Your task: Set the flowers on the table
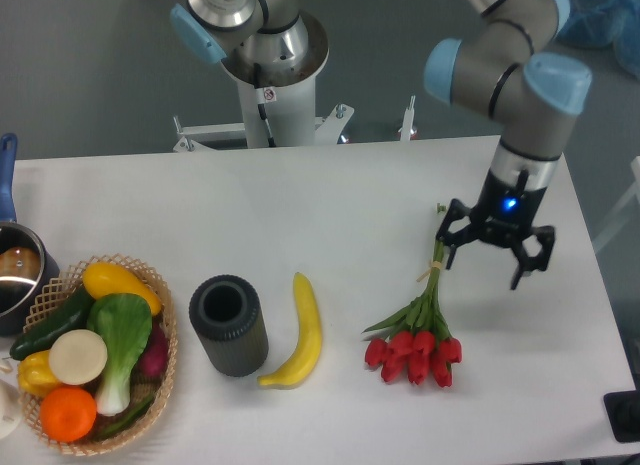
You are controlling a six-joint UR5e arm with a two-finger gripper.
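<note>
The flowers [418,347], a bunch of red tulips with green stems tied by a thin band, lie flat on the white table [300,200] at the right. The blooms point toward the front edge and the stems toward the back. My gripper [497,257] hangs just right of the stem ends. Its jaws are spread open with nothing between them. The left finger [446,253] is close to the stems in the picture; I cannot tell if it touches them.
A banana [303,333] and a black cylinder cup [228,325] lie left of the flowers. A wicker basket [158,385] of vegetables and fruit sits at the front left, a pot [15,275] behind it. A dark object [625,415] sits at the front right corner.
</note>
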